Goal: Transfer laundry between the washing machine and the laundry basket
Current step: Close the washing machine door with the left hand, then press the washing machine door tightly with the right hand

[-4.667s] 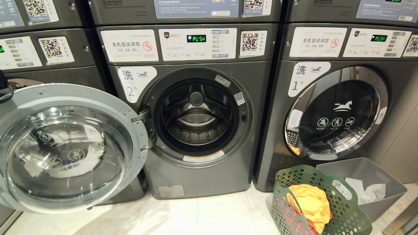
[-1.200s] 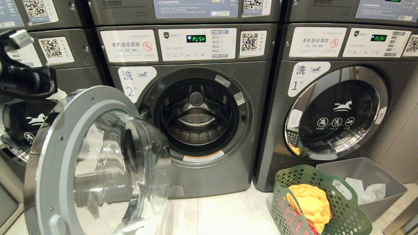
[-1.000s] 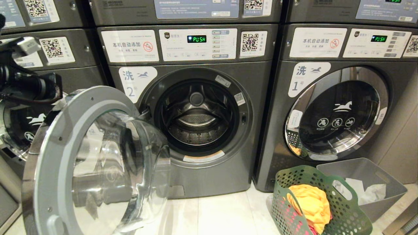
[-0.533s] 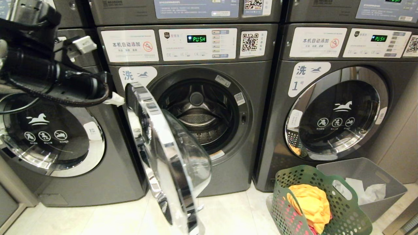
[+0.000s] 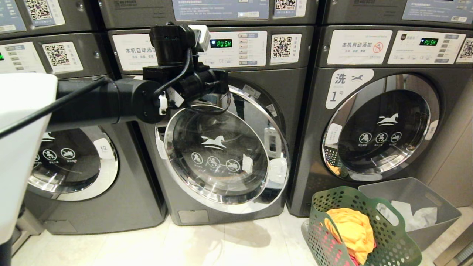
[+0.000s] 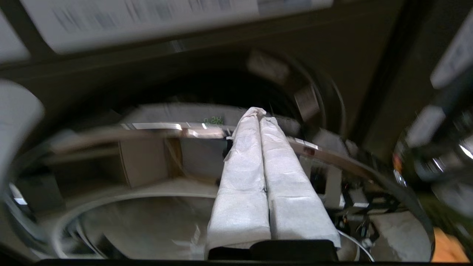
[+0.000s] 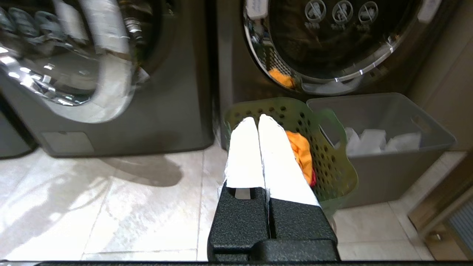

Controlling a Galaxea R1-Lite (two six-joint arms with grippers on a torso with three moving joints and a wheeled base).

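The washing machine (image 5: 295,96) stands in the middle, its round chrome-rimmed glass door (image 5: 221,155) swung almost closed against the front. My left arm (image 5: 129,99) reaches across from the left to the door's upper edge. In the left wrist view my left gripper (image 6: 258,112) is shut and empty, its white fingers (image 6: 240,177) lying across the chrome rim (image 6: 332,155). The green laundry basket (image 5: 321,236) sits on the floor at lower right, holding yellow-orange laundry (image 5: 351,229) over a red-pink piece (image 7: 313,181). My right gripper (image 7: 257,120) is shut and empty, pointing towards the basket (image 7: 332,159).
A solid grey bin (image 5: 436,221) with white cloth stands behind the basket. The machine marked "1" (image 5: 380,129) is to the right and another closed machine (image 5: 70,162) to the left. Pale floor tiles (image 5: 236,244) lie in front.
The washing machine's door has swung from wide open to almost closed. My left arm swept rightwards across the view with it. The basket and right arm have not moved.
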